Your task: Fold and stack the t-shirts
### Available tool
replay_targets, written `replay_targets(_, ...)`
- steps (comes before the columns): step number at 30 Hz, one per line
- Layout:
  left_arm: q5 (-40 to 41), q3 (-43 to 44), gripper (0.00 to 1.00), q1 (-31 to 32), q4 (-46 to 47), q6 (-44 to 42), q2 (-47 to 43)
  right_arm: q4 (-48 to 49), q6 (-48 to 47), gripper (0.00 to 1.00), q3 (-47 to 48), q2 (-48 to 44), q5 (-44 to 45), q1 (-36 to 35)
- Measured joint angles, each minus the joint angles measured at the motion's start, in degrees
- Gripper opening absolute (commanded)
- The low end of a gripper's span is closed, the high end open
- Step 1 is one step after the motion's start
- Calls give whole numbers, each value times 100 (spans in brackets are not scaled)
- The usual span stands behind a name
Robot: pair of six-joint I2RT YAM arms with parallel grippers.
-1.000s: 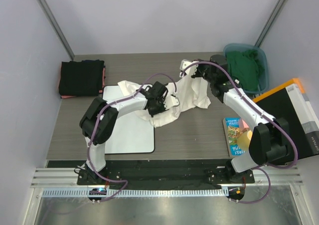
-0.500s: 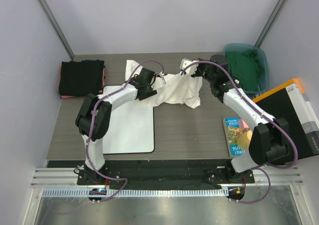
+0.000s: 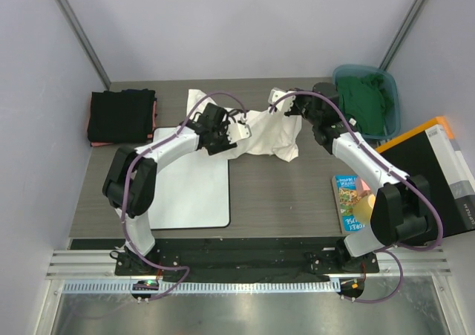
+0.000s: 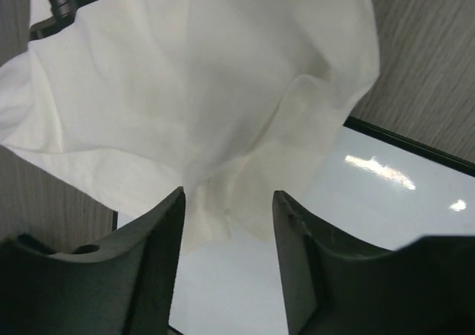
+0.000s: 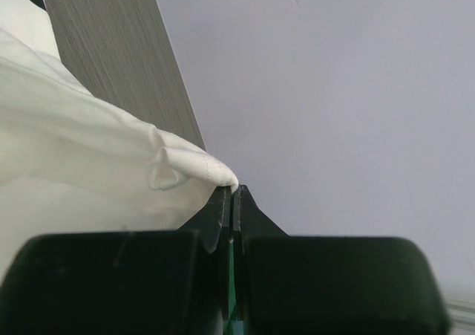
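A crumpled white t-shirt [image 3: 266,132] lies at the back middle of the table, one edge draped on the white board [image 3: 193,190]. My left gripper [image 3: 239,131] stands open at the shirt's left side. In the left wrist view the gripper [image 4: 228,205] has its jaws apart above the board [image 4: 371,201], and the shirt [image 4: 200,75] hangs just beyond the tips. My right gripper [image 3: 280,99] is shut on the shirt's hem [image 5: 189,168], lifted at the back. Folded black t-shirts [image 3: 121,114] with a pinkish-red edge are stacked at the far left. A green t-shirt [image 3: 364,101] fills a bin.
The blue bin [image 3: 391,90] stands at the back right. A colourful book [image 3: 347,201] lies near the right arm, with a black and orange box [image 3: 438,168] beyond it. Grey walls close the table on three sides.
The left gripper let go of the shirt, opened, and moved back and left. The shirt has been drawn toward the back. The right gripper has held still, shut on the hem.
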State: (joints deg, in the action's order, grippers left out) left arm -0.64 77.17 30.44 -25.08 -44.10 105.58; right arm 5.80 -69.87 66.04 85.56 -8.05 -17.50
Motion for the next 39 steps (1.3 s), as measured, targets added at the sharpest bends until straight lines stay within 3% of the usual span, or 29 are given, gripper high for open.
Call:
replay_targets(12,-415,101,51,-315,-120,-365,726,0,44,1,-4,0,33,0)
replay_targets(23,-544,472,53,-433,-162,-490,857,0,63,1,-2,0,68,0)
replay_targets(39,-660,636,49,-518,-70,-787,1106,-55,61,1,181,232,68,0)
